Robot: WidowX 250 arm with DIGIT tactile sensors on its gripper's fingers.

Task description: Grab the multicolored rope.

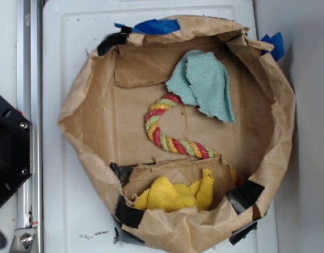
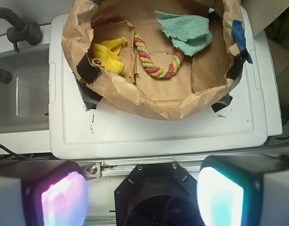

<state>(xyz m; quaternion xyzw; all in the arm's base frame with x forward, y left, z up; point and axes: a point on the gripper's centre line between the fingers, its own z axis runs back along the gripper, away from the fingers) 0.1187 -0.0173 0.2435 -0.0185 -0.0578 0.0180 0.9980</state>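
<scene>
- I see my gripper [image 2: 142,195] only in the wrist view: its two pads glow at the bottom corners with a wide gap between them, so the jaws stand apart and hold nothing. It hangs well back from the paper bag [image 1: 83,105], over the robot base.
- The multicolored rope [image 1: 170,137] lies in a curve on the bag's floor, between the teal cloth [image 1: 204,84] and the yellow cloth [image 1: 170,195].
- One rope end runs right up to the teal cloth, possibly under its edge. If I close there, I judge I could pinch cloth along with rope, or cloth alone.
- The other end slips behind a cardboard flap [image 1: 172,168] beside the yellow cloth; a grasp there risks snagging the flap.
- The bag's crumpled walls stand up all round. Coming in low from my side, I could catch the rim and drag the whole bag across the white lid [image 2: 158,136].
- The rope looks thick and bendy; a grip near an end may let it sag or slide out. The open middle of the curve seems safest to me.
</scene>
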